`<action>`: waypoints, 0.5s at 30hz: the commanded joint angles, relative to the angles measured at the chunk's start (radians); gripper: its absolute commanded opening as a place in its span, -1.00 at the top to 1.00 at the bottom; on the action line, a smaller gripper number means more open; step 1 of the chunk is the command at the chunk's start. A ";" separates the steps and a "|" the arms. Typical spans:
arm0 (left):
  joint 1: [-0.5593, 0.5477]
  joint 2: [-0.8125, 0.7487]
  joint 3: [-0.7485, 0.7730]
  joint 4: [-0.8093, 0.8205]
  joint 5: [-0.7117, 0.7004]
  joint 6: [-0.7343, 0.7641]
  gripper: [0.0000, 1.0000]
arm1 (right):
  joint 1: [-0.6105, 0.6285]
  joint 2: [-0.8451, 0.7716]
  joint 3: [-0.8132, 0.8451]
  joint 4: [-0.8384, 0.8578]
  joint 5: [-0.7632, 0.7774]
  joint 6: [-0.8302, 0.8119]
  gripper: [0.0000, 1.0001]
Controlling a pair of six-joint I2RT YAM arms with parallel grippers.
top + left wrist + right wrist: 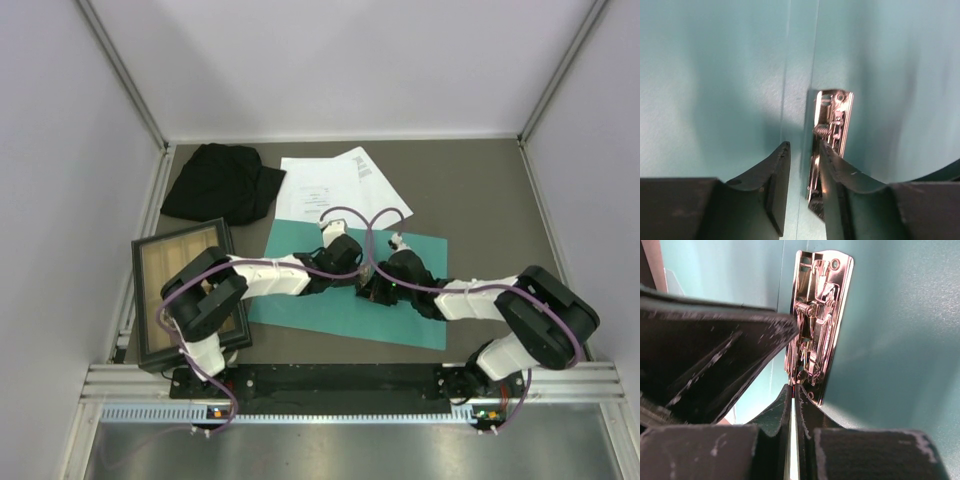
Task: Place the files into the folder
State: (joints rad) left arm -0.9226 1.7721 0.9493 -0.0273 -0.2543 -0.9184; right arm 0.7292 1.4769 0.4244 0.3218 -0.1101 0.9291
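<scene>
Just ahead, clip [817, 315] of folder [330, 310] — left jaws ajar, empty; right jaws shut

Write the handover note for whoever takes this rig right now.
Left pincer: slightly open, empty, over the spine of the folder, beside the metal clip.
Right pincer: shut, nothing visibly held, tips at the clip's near end.
Files: fanned out on the table at the folder's far edge, none inside.
Done: the folder lies open and flat in front of both arms.
Left: move all the files into the folder. Whether the clip is open cannot be told.
</scene>
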 commanded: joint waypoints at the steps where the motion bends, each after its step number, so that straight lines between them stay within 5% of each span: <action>1: 0.002 0.094 0.046 -0.152 -0.030 0.056 0.34 | 0.015 0.048 -0.088 -0.247 0.047 -0.090 1.00; 4: 0.004 0.107 0.065 -0.128 -0.025 0.059 0.52 | 0.015 0.036 -0.096 -0.236 0.036 -0.095 1.00; 15: 0.042 0.150 0.102 -0.114 -0.048 0.059 0.62 | -0.028 -0.012 -0.134 -0.202 -0.016 -0.110 1.00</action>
State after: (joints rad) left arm -0.9234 1.8587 1.0679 -0.0822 -0.2432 -0.8845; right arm 0.7078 1.4319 0.3779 0.3607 -0.1139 0.9001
